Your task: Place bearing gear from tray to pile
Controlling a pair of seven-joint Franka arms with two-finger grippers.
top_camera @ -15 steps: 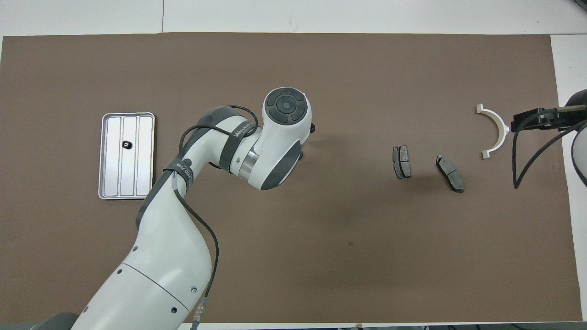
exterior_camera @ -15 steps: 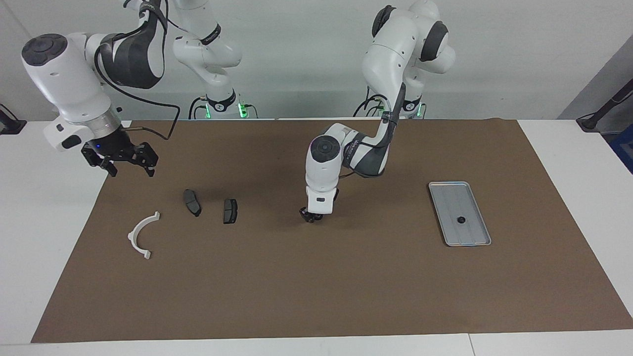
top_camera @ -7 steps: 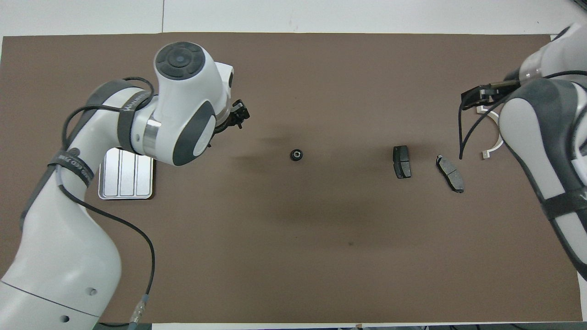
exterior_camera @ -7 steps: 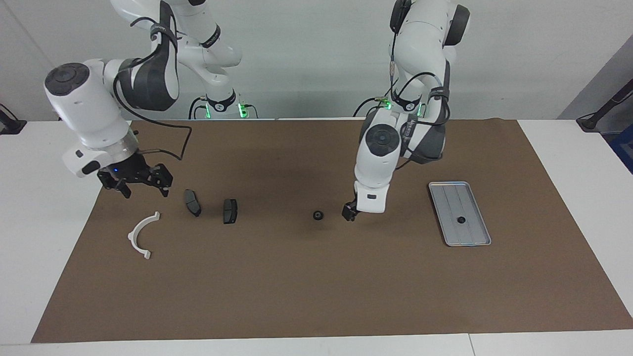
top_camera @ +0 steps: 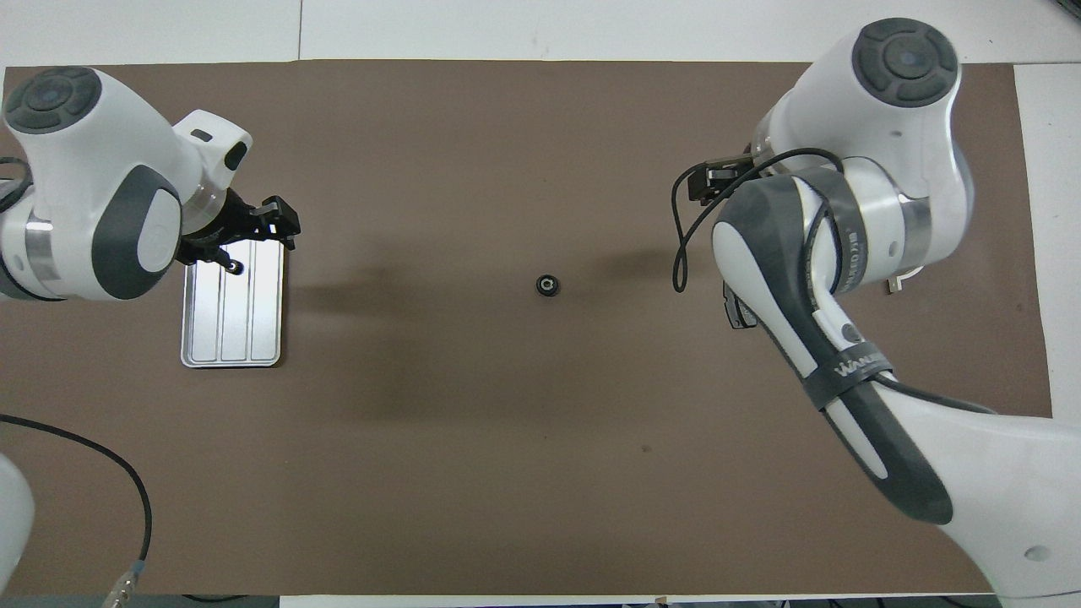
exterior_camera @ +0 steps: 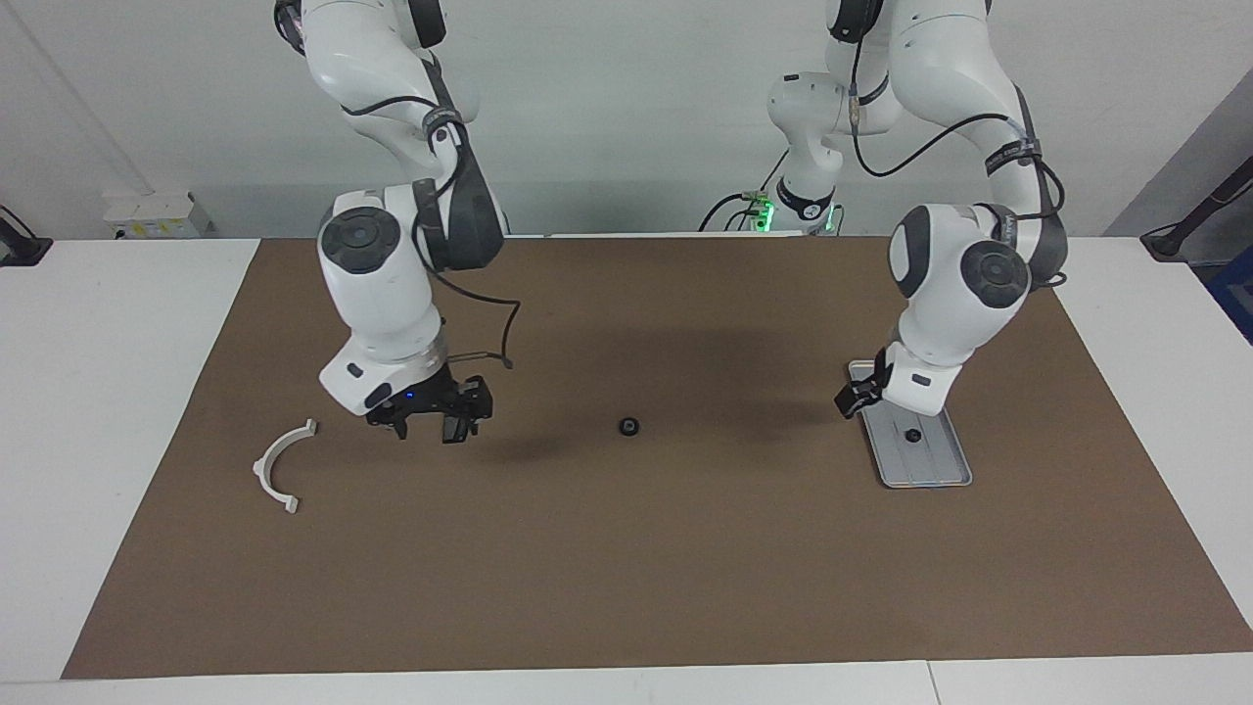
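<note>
While both arms are bent sharply down over the brown mat (exterior_camera: 626,548), each wrist points its tool at the table. The left gripper (exterior_camera: 854,399) hangs over the corner of the tray (exterior_camera: 940,470) nearest the robots; its fingers are parted. The right gripper (exterior_camera: 431,419) hangs high by the pile, its jaws spread wide with nothing between them.

One bearing gear (exterior_camera: 629,426), a small black ring with a pale centre, lies flat on the mat at mid-table, well apart from both grippers, between the tray and the pile. A second gear (exterior_camera: 912,436), equally small and black, lies inside the tray on its ribbed floor, near the left gripper but not touched by it.

Of the pile, the white half-ring bracket (exterior_camera: 282,464) lies toward the right arm's end of the table. In the overhead view one dark plate (top_camera: 733,311) shows partly from under the right arm; any other plate is hidden.
</note>
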